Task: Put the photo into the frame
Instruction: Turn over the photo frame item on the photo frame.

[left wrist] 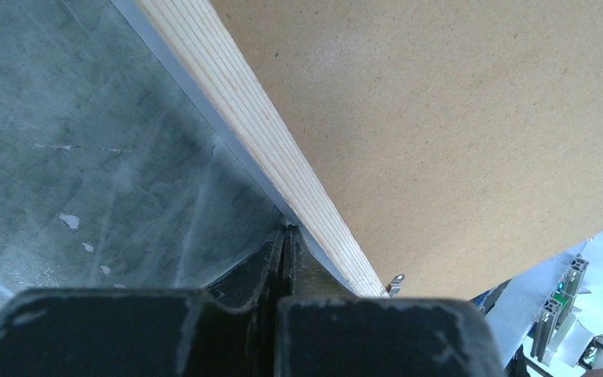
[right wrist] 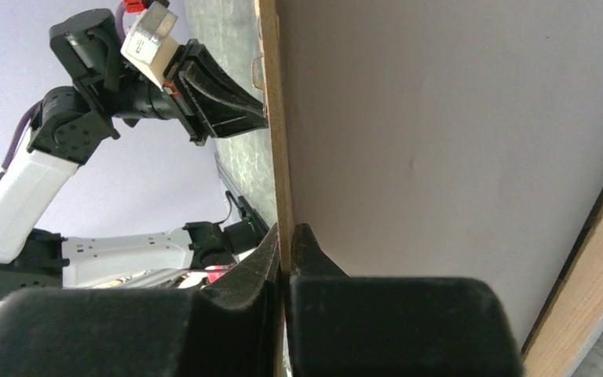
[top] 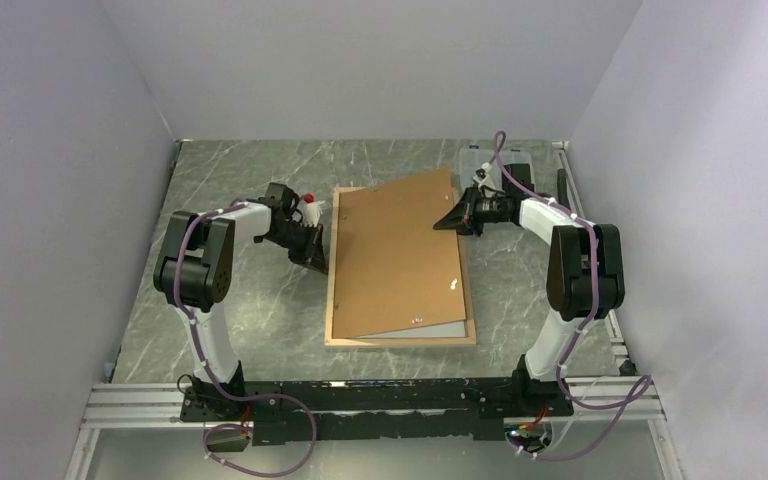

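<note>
Lying back-up, frame (top: 400, 341) lengthwise near-far | L grip (top: 315, 262) closed | R grip (top: 441, 226) pinching panel (top: 395, 255)

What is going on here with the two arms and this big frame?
The frame lies face down, wood back up. The brown backing panel sits askew over it, and the right gripper pinches its right edge. The left gripper is shut, with its tips at the frame's left rail. A pale sheet, probably the photo white side up, shows under the panel's near edge. The panel is not yet seated.
</note>
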`<action>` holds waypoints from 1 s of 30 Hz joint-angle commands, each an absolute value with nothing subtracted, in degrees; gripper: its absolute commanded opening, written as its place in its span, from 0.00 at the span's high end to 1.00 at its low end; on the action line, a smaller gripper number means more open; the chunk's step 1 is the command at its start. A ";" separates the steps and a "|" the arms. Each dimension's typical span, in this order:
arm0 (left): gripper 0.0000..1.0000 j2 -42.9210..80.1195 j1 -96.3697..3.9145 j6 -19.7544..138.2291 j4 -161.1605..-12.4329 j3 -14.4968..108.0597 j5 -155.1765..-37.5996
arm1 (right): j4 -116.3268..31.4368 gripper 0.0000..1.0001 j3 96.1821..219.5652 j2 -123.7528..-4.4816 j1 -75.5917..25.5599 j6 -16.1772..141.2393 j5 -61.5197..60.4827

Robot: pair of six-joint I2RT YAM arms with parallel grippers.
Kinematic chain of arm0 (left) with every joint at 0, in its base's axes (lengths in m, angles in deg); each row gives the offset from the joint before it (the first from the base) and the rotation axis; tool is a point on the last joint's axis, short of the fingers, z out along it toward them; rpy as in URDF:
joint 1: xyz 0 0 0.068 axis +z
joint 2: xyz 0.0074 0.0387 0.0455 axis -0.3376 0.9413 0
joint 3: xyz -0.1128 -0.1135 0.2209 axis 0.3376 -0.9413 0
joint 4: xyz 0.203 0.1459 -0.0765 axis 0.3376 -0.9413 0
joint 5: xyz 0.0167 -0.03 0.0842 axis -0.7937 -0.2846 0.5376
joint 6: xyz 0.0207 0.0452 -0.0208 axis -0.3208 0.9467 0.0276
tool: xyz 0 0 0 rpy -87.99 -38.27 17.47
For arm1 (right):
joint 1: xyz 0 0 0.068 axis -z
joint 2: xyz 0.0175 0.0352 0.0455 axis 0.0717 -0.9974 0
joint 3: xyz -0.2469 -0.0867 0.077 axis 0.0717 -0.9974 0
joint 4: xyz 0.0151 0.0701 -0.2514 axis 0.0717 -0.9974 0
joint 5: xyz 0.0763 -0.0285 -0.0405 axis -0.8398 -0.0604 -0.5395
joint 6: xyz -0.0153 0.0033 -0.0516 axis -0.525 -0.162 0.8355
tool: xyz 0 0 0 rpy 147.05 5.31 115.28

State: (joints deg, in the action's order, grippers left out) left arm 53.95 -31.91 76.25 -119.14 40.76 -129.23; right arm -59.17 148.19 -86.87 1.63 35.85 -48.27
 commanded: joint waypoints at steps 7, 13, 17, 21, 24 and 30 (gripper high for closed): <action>0.97 52.81 -32.91 78.72 -118.68 40.20 -130.08 | -67.58 0.56 150.60 -85.20 -1.14 39.13 -28.98; 0.97 52.29 -32.84 79.03 -119.65 40.83 -129.51 | -75.26 0.39 155.85 -87.09 -4.63 41.70 -19.77; 0.97 51.37 -32.82 79.64 -120.00 40.69 -129.05 | -80.48 0.26 159.52 -88.20 -6.76 42.80 -12.22; 0.97 50.53 -32.44 80.12 -120.55 40.75 -128.79 | -83.00 0.01 161.43 -87.75 -8.15 43.31 -6.86; 0.97 50.06 -31.90 80.18 -120.75 40.83 -128.89 | -84.54 0.00 162.81 -88.01 -9.24 43.41 -3.75; 0.97 49.31 -30.70 81.01 -122.15 40.79 -128.39 | -88.00 0.00 165.80 -88.64 -11.55 43.49 4.15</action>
